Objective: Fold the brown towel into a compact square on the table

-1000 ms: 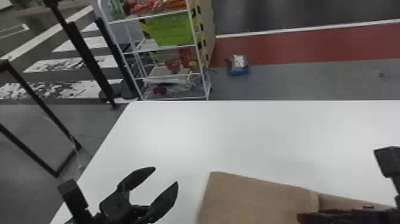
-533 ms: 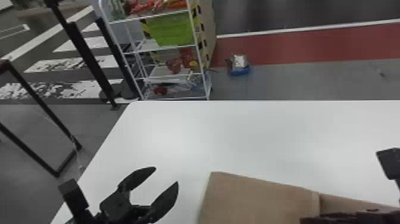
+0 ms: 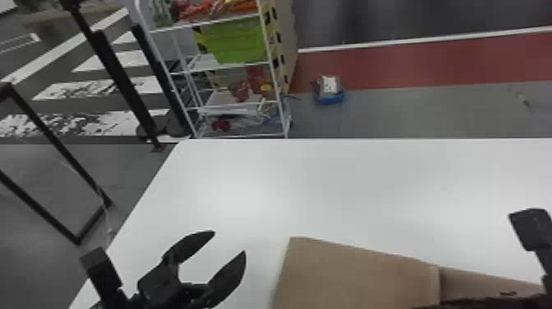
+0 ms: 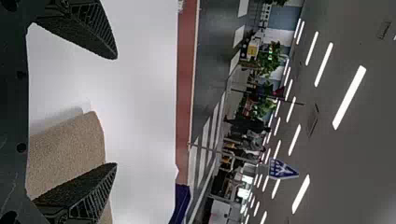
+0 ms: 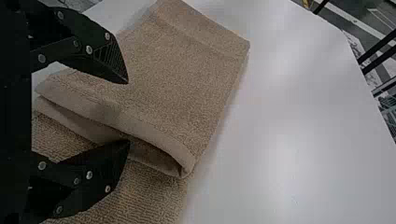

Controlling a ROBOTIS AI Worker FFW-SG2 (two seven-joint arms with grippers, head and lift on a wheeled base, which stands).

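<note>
On the table (image 3: 328,185), the brown towel (image 3: 349,275) lies partly folded, the right gripper (image 5: 128,112) spread open over its hem (image 5: 159,142), likely to pinch it, the left gripper (image 3: 230,242) open nearby, probably in reserve.

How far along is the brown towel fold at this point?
Partly done: one section of the towel lies folded over, its hemmed edge across the lower layer. Nothing looks gripped: the left gripper is open, and the right gripper is open at that edge. Probably left: folding in the exposed lower layer and squaring up.
</note>
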